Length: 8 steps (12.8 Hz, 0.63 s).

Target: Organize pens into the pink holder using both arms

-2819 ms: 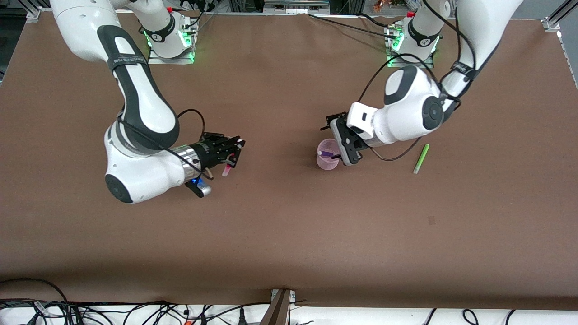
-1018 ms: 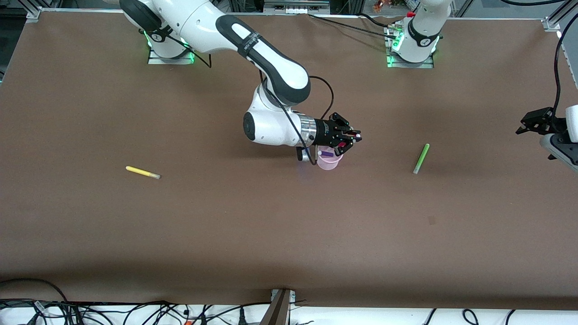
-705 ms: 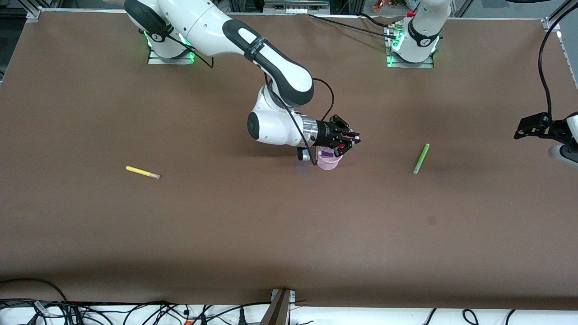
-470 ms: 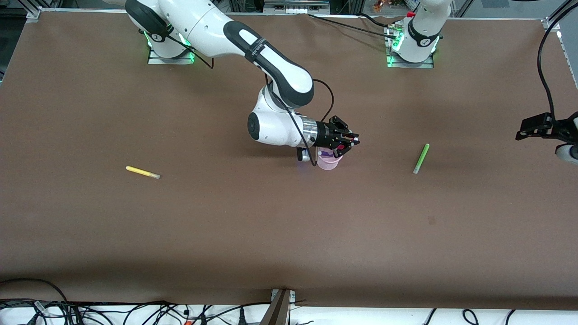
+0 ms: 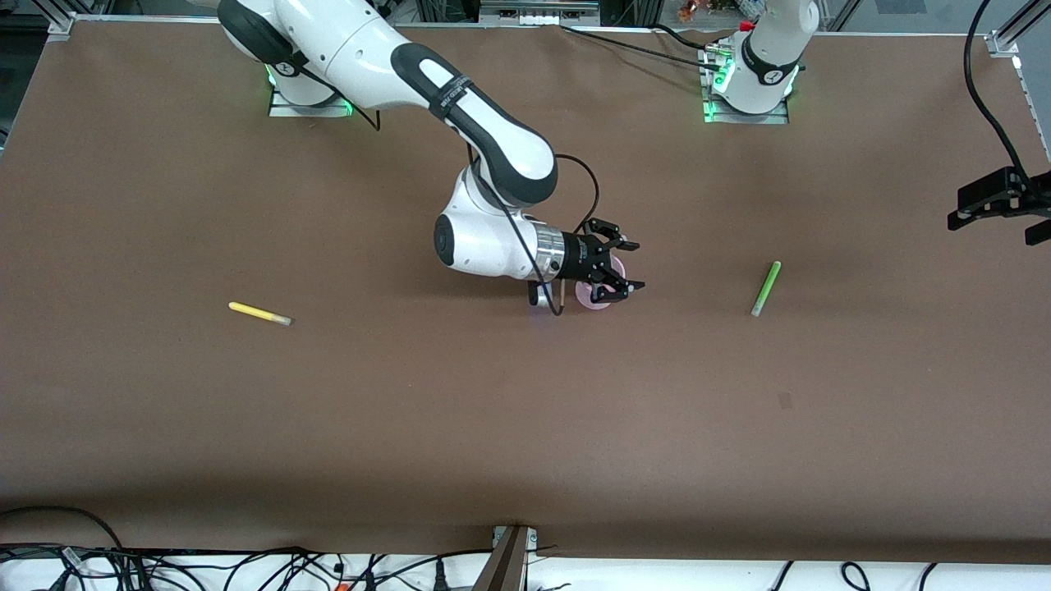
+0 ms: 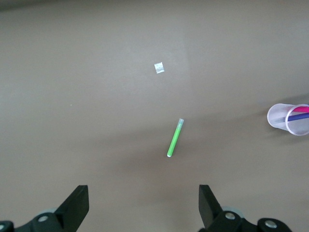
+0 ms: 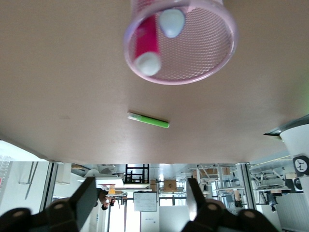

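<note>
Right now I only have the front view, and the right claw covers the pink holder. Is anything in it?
Observer: Yes. The right wrist view looks straight into the pink holder, and a magenta pen stands inside.
Reviewer: Just that one?
Observer: No. The left wrist view shows a dark purple pen in it as well.
Reviewer: The left claw is cut off at my edge. What is its state?
Observer: The left wrist view shows the left claw open and empty, with the green pen lying below it.
</note>
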### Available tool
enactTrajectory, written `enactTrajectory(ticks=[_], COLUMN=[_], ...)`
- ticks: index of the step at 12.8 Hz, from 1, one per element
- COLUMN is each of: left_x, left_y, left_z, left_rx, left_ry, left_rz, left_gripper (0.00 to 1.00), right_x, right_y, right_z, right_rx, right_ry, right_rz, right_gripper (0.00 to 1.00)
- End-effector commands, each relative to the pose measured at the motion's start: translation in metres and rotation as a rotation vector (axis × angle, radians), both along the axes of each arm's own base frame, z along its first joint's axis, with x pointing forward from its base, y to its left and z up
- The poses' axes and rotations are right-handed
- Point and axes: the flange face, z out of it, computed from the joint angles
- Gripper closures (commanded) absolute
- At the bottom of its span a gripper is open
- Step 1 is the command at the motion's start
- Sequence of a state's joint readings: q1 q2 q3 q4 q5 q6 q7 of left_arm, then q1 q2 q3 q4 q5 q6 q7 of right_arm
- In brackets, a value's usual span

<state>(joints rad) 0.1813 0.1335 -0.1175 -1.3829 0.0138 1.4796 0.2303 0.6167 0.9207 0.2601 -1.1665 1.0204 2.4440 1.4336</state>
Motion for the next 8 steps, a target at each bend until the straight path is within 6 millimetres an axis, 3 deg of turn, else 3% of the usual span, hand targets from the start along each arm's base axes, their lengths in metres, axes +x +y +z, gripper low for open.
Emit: enactTrajectory(ticks=[1,2,5,8], left_x=[-0.025,-0.031,-0.034,-0.029], left_y=[-0.013,-0.010,-0.009,-0.007], left_z=[-0.013,-0.025,-0.025,-0.032], left_rx=[0.005,0.006,0.007,0.006], left_ry=[-0.055,-0.074,-0.080,-0.069], left_rz=[0.013,0.018,0.019,0.019], left_gripper=[0.00,0.00,0.00,0.00], right_x=[0.008,0.010,0.035,0.057], right_y=[-0.012,-0.017,-0.056,-0.100], right_z=[0.039,0.055,0.074,0.102], right_rx=[-0.089,-0.140,-0.308,-0.315], right_ry=[-0.147,-0.215,-0.353,-0.429], right_rz=[0.124,0.176,0.283,0.394], right_gripper=[0.01,0.00,0.00,0.00])
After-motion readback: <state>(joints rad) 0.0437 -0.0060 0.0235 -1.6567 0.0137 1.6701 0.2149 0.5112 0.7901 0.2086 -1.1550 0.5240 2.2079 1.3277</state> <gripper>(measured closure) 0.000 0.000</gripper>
